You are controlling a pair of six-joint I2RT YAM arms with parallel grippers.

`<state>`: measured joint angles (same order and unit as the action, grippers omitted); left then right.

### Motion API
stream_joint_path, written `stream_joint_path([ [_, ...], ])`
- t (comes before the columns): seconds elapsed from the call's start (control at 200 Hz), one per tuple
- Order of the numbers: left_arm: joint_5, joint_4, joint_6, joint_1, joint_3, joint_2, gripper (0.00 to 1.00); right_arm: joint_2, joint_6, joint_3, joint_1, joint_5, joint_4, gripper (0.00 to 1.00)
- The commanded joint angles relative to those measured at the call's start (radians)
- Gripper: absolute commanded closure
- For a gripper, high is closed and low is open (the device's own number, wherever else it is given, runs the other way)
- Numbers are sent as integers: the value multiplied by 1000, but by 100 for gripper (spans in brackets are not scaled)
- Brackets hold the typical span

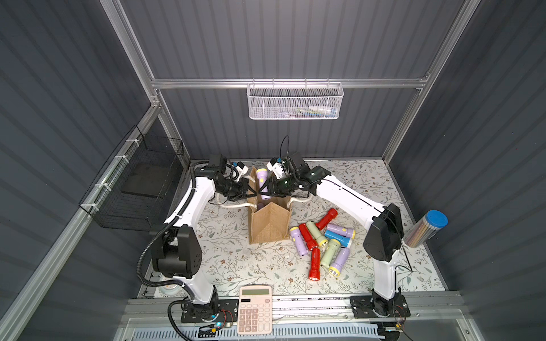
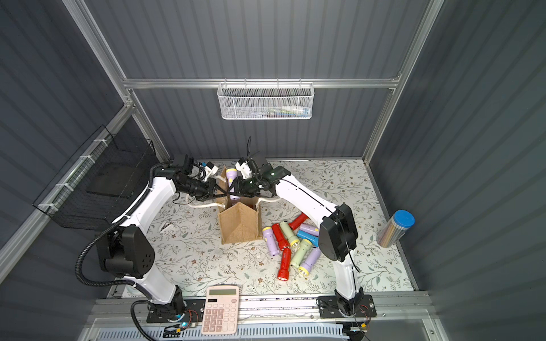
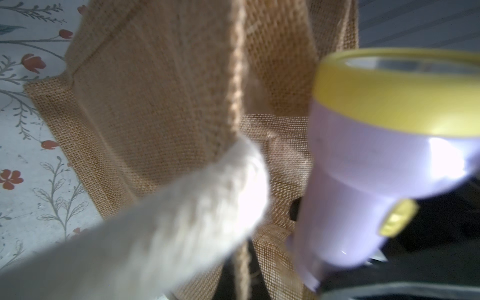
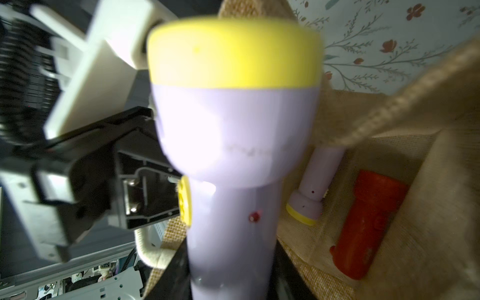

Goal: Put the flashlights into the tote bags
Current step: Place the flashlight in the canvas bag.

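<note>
Nothing here can be read for certain. The calculator [image 1: 254, 310] at the front carries rows of key marks in both top views, but they are too small and soft to tell one digit or sign from another. The packs [image 1: 313, 111] lying in the white mesh basket [image 1: 266, 100] on the back wall show coloured print, and that too is too small to make out.

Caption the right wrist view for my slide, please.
Held lilac flashlight over jute tote bag; second lilac flashlight and red flashlight inside.
</note>
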<state>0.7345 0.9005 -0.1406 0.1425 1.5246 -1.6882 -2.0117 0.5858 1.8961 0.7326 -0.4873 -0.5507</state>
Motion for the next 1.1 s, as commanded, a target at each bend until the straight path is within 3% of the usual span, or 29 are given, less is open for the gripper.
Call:
stream_joint_path([
  [0.0,70,12,27,6,0,27,100,-13,-11,-15,9,11,-10,80],
  [0.3,92,7,21,7,-1,16,100,19,-96,-85,48,136,-177,81],
  [0.525,109,8,15,10,-2,5,100,62,-50,-171,66,202,-249,81],
  [0.765,97,21,21,23,-3,-1,100,1,-5,-65,74,221,-288,81],
  [1.096,74,37,21,30,-3,-17,100,-200,19,154,67,198,-365,80],
])
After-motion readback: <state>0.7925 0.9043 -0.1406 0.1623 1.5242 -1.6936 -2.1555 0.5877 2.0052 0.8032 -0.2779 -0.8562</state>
